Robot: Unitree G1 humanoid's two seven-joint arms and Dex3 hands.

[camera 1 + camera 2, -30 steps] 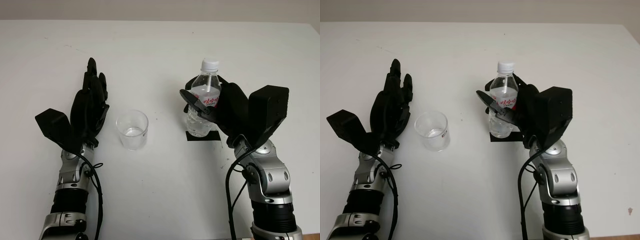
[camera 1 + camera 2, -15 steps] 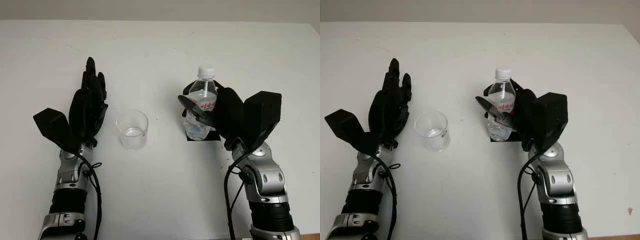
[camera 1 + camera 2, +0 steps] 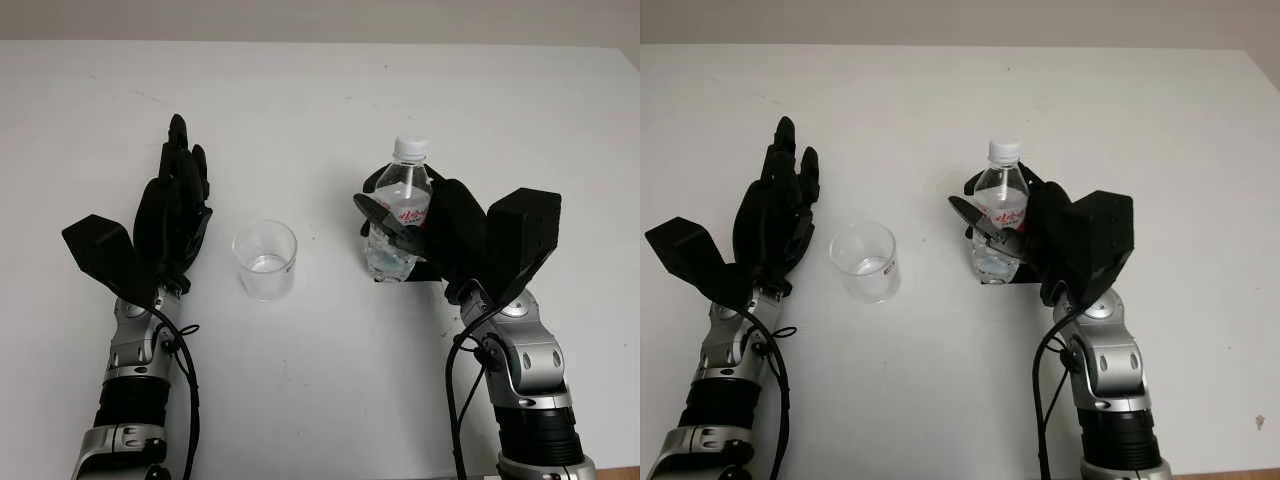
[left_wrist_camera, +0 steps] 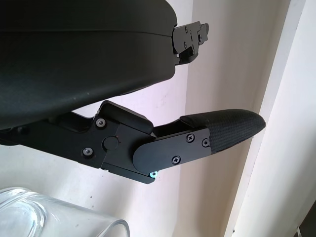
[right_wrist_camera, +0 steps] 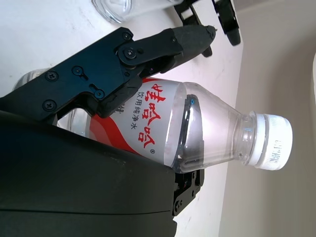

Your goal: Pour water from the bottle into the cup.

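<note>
On the white counter [image 3: 320,100] a clear plastic cup [image 3: 265,259] stands upright a little left of the middle, with what looks like a thin layer of water at its bottom. To its right, well apart from it, the right hand [image 3: 420,222] is wrapped around a clear water bottle [image 3: 401,215], grasping it about the middle where the red-and-white label sits. One black finger [image 5: 148,49] crosses the front of the label, and the palm shell backs the bottle from the other side. The bottle is close to upright, leaning only slightly, and its white cap [image 3: 411,149] is screwed on. Its base hangs over a small black square mark [image 3: 425,268] on the counter, most of which is hidden behind the bottle and hand; I cannot tell whether the base touches the surface. The bottle holds some water in its lower part.

On the other side of the cup, the left hand [image 3: 172,212] is open and holds nothing, just beside the cup without touching it, fingers pointing away toward the far edge of the counter. From the left wrist camera, the cup's rim [image 4: 59,217] shows near that hand's black finger [image 4: 217,133].
</note>
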